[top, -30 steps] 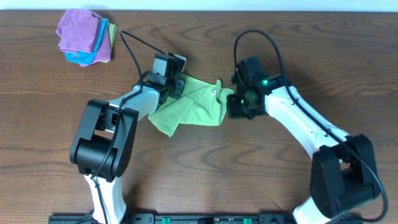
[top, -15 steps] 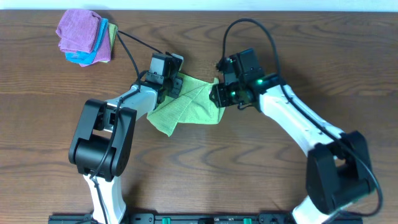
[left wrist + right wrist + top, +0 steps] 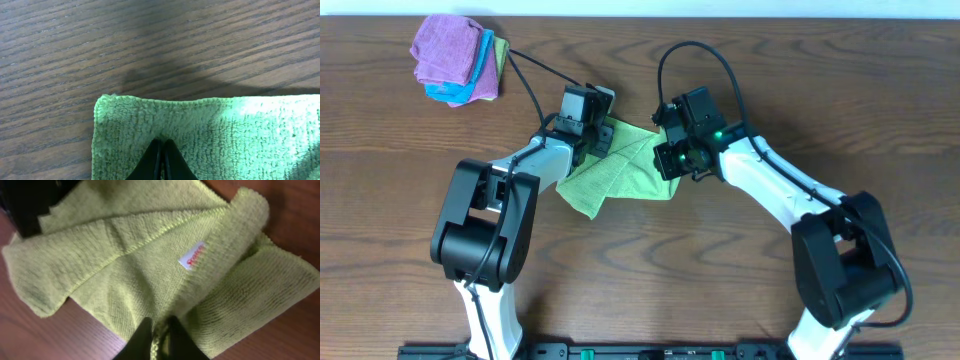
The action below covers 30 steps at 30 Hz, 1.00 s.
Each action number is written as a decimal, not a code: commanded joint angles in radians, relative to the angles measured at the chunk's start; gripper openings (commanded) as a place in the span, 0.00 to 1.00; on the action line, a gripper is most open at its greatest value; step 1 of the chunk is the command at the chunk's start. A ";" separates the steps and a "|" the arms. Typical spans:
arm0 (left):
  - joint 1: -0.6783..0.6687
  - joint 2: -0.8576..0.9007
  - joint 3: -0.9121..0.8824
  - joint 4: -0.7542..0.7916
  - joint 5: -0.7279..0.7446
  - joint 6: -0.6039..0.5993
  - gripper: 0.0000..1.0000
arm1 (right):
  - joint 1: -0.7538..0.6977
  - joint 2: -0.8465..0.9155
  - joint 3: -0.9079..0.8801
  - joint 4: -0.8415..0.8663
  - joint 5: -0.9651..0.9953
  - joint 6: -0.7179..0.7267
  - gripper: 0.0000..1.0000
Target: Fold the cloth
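The lime-green cloth (image 3: 620,178) lies crumpled and partly folded on the wooden table between both arms. My left gripper (image 3: 603,136) is at its far left corner, fingers pressed together on the terry pile (image 3: 210,130); the left wrist view shows the tips (image 3: 161,150) closed in the fabric. My right gripper (image 3: 666,157) is at the cloth's right side. In the right wrist view its fingertips (image 3: 160,332) pinch a hemmed edge of the cloth (image 3: 125,265), and the white tag (image 3: 192,256) shows on a fold curled over above them.
A stack of other cloths sits at the table's far left corner, purple (image 3: 445,48) on top of light blue (image 3: 472,90). Black cables run from both wrists across the table behind the cloth.
My right gripper has moved left onto the cloth's right edge, staying nearly shut. The left gripper has stayed in place, shut.
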 commanded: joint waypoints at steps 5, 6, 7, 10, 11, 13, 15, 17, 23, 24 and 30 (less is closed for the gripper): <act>0.018 0.043 -0.016 -0.030 -0.034 -0.016 0.06 | 0.006 0.015 0.039 -0.059 0.006 -0.005 0.01; 0.018 0.043 -0.016 -0.029 -0.035 -0.020 0.06 | 0.006 0.014 0.048 -0.077 0.006 -0.005 0.01; 0.018 0.043 -0.016 -0.029 -0.040 -0.027 0.06 | 0.008 0.014 0.062 -0.107 0.006 -0.005 0.01; 0.018 0.043 -0.016 -0.029 -0.082 -0.060 0.05 | 0.008 0.012 0.131 -0.233 0.005 -0.005 0.01; 0.018 0.043 -0.016 -0.029 -0.082 -0.060 0.06 | 0.008 0.010 0.151 -0.268 0.006 -0.005 0.01; 0.018 0.043 -0.016 -0.026 -0.082 -0.060 0.05 | 0.009 0.004 0.191 -0.347 0.005 -0.005 0.01; 0.018 0.043 -0.016 -0.023 -0.083 -0.060 0.06 | 0.016 -0.007 0.214 -0.412 0.006 -0.005 0.01; 0.018 0.043 -0.016 -0.021 -0.090 -0.083 0.06 | 0.032 -0.025 0.216 -0.477 0.006 -0.005 0.01; 0.018 0.043 -0.016 -0.004 -0.090 -0.086 0.06 | 0.118 -0.037 0.216 -0.662 -0.069 -0.203 0.06; 0.019 0.043 -0.016 -0.001 -0.090 -0.086 0.06 | 0.150 -0.037 0.216 -0.718 -0.039 -0.245 0.26; 0.020 0.043 -0.016 0.000 -0.090 -0.086 0.05 | 0.169 -0.037 0.216 -0.750 0.142 -0.089 0.71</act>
